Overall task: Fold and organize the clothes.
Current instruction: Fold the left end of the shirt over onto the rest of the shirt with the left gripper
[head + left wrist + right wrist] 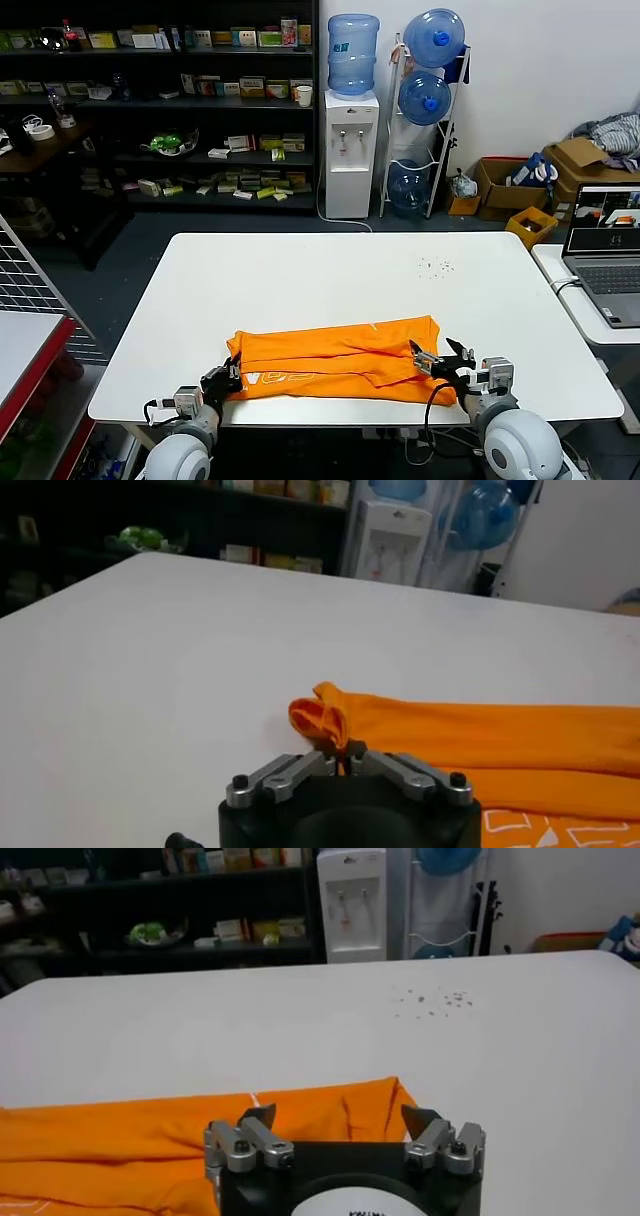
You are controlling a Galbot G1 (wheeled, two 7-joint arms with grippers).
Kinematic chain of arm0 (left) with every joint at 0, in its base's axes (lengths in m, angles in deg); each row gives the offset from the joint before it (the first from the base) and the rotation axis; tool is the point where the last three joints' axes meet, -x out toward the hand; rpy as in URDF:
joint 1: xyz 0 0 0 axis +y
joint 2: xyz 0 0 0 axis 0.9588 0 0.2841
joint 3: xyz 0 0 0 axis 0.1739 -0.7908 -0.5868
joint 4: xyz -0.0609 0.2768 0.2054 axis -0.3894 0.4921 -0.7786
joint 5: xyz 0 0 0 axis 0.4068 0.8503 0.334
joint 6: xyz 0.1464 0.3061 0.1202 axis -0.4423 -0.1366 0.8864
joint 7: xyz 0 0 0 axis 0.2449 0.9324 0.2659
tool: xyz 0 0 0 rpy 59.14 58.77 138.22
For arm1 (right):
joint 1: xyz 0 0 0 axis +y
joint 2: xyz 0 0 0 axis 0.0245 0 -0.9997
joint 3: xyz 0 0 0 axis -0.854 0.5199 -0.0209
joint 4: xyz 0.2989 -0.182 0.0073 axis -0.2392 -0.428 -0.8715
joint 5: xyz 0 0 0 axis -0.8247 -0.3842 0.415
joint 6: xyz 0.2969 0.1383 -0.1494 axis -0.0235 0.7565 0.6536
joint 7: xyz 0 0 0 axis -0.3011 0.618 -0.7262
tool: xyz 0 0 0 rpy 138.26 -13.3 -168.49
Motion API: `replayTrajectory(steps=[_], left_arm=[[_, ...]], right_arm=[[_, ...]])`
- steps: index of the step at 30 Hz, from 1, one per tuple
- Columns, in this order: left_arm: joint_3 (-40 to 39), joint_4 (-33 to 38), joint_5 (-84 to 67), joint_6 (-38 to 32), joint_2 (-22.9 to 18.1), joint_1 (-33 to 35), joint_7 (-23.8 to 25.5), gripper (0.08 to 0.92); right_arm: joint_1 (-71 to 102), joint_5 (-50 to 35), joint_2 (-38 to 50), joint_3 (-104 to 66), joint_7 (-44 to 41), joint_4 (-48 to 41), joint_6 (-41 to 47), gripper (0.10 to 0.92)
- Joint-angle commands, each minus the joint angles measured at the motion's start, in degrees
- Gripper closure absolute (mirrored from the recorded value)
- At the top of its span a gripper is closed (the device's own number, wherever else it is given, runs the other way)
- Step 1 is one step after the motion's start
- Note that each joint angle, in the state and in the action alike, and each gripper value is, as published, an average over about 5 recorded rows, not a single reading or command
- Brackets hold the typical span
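The bright orange short-sleeved cotton T-shirt (pixel 335 360) is laid flat on the white rectangular desk (pixel 330 280), folded into a long band that runs across the near edge of the desk. Small white lettering (pixel 275 378) is visible on the shirt near its left end.

The left end effector (pixel 228 378) is positioned at the left end of the shirt, low over the near desk edge. In the left wrist view its fingers (pixel 300 770) are pressed together and a bunched fold of orange cloth is pinched between the tips at the shirt's left corner (pixel 325 718).

The right end effector (pixel 440 358) is positioned at the right end of the shirt, above the near right corner of the cloth. In the right wrist view its fingers (pixel 432 1120) are spread wide, with the orange fabric (pixel 300 1113) lying under and between them; whether the tips touch the cloth cannot be told, and nothing is gripped.

A scatter of small dark specks (pixel 435 266) is seen on the far right part of the desk, well apart from the shirt. An open laptop (pixel 608 262) is placed on a separate surface to the right of the desk
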Motion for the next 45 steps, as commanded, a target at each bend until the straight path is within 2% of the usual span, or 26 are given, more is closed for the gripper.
replayTrajectory(steps=[1,7,15,19,23,29,32,35,40,45], left_arm=[[0.14,3.28,1.37,-0.59,0.19,0.18,-0.43,0.865],[0.74,8.51,-0.76,1.84,4.67,0.12,-2.11,0.869],[8.09,8.28,-6.26,3.51,17.52,1.88,-2.39,0.869],[12.83,3.88,-7.87,3.17,23.82,2.86,-1.03,0.869],[14.74,-3.66,-8.35,1.82,29.23,2.19,0.62,0.869],[14.1,-13.55,-6.07,-1.12,34.69,-0.23,3.56,0.869],[14.3,-13.26,-6.49,-1.15,34.66,0.05,3.46,0.869],[14.39,-6.46,-10.01,0.35,31.94,1.74,1.0,0.869],[10.05,9.69,-21.52,6.84,22.02,0.74,-7.18,0.869],[0.93,15.48,-29.64,11.53,11.36,-6.18,-15.46,0.869]], right_arm=[[-0.21,0.2,-0.17,0.16,-0.08,-0.24,-0.44,0.203],[-1.45,0.18,-0.43,0.77,-0.1,-0.61,-0.8,0.203],[-3.87,0.34,-1.54,2.3,-0.47,-1.67,-1.5,0.203],[-4.26,0.77,-1.98,2.94,-0.92,-2.28,-2.09,0.203],[-4.24,1.12,-2.22,3.26,-1.29,-2.8,-2.62,0.203],[-4.12,1.44,-2.11,3.03,-1.5,-2.96,-3.1,0.203],[-4.02,1.69,-2.36,2.97,-1.51,-3.18,-3.21,0.203],[-3.9,2.18,-2.95,3.17,-1.43,-3.4,-3.13,0.203],[-3.84,3.04,-3.96,3.73,-0.99,-3.44,-2.65,0.203],[-3.19,3.57,-4.52,3.6,-0.32,-2.9,-2.01,0.203]])
